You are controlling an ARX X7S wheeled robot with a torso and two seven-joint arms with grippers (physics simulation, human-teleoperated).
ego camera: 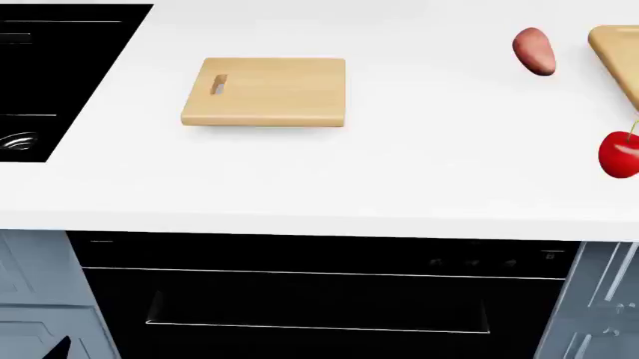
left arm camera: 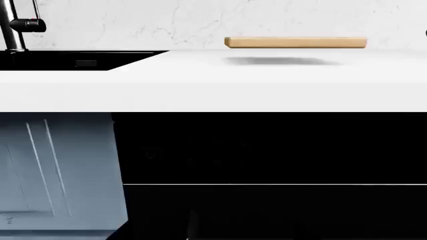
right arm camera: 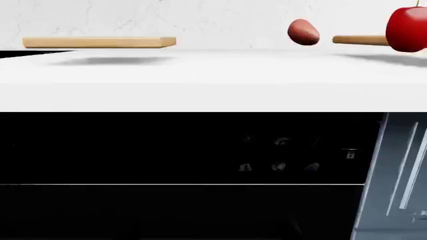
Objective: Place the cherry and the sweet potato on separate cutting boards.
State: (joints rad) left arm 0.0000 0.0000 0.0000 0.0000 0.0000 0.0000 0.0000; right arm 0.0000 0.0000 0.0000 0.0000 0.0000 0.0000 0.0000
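**Round fruit, a cut-off board, and grippers we cannot see**

The risks we judge most likely come from the shapes and the framing. The cherry point(ego camera: 620, 155) is round and glossy, so a pinch that lands off-centre could squirt it away, and it could roll across the white surface point(ego camera: 399, 179) toward the front edge. The sweet potato point(ego camera: 534, 51) is oval and may spin or skid if nudged from one end. It lies just beside the long cutting board point(ego camera: 617, 63), which the head view crops at its right side, so we could misjudge how much board is free and set something down half on its rim. A further slip would be putting both items on one board. The squarish cutting board point(ego camera: 266, 91) lies well apart to the left, near the black sink point(ego camera: 50, 75), so one item faces a long carry during which it could drop.

Neither gripper shows in any view, so we cannot tell whether they are spread or pressed together. Both wrist cameras look level at the surface's front edge above the dark oven front point(ego camera: 319, 299), which suggests the arms sit low and short of it. In the right wrist view the cherry appears nearest, with the sweet potato farther back. Both items rest on the surface, on no board
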